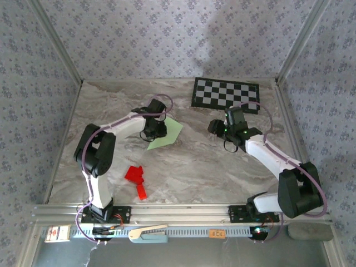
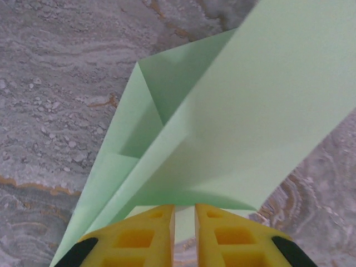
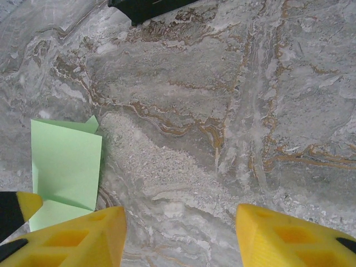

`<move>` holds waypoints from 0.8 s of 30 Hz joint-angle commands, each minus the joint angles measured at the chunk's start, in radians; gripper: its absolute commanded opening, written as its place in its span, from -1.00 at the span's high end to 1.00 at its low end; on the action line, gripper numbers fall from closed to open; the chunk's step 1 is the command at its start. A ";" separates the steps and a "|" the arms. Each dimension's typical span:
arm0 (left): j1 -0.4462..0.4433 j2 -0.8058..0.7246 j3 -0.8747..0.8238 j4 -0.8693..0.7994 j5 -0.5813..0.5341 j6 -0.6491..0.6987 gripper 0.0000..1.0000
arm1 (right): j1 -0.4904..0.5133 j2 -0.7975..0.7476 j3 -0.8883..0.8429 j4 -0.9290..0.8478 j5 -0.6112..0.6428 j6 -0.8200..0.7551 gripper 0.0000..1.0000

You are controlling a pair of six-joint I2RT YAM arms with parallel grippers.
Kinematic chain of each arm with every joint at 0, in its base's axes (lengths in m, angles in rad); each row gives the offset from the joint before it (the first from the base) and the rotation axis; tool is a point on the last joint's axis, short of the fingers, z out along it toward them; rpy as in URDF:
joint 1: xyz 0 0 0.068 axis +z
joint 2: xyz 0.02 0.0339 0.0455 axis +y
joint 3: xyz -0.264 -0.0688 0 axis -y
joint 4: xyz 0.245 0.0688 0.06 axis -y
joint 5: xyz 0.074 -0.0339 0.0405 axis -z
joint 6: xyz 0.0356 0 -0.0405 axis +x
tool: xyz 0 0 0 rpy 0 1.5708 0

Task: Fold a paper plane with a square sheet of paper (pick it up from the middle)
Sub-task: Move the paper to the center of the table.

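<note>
The square sheet of paper (image 1: 167, 133) is pale green, creased and partly folded, with a pointed end toward the near left of the table. In the left wrist view a broad flap of the sheet (image 2: 250, 111) rises over my fingertips, and folded layers run off to the left. My left gripper (image 1: 151, 132) (image 2: 184, 208) sits at the sheet's left edge, jaws nearly together with green paper between them. My right gripper (image 1: 219, 133) (image 3: 181, 217) hovers open over bare marble, to the right of the sheet (image 3: 67, 161) and apart from it.
A small bright red paper shape (image 1: 136, 178) lies near the left arm's base. A black-and-white checkerboard (image 1: 225, 93) (image 3: 144, 6) lies at the back right. Patterned walls close the table on three sides, and a metal rail runs along the near edge.
</note>
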 commanded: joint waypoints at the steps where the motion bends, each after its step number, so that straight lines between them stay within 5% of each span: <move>1: 0.018 0.018 0.000 0.019 -0.024 0.023 0.67 | 0.008 0.009 0.017 -0.003 -0.004 0.014 -0.12; 12: 0.045 0.072 -0.025 0.056 -0.026 0.016 0.75 | 0.014 0.038 0.033 -0.011 -0.019 0.010 -0.11; 24: -0.013 0.100 -0.012 0.100 0.116 0.040 0.78 | 0.037 0.115 0.059 -0.002 -0.082 0.021 -0.08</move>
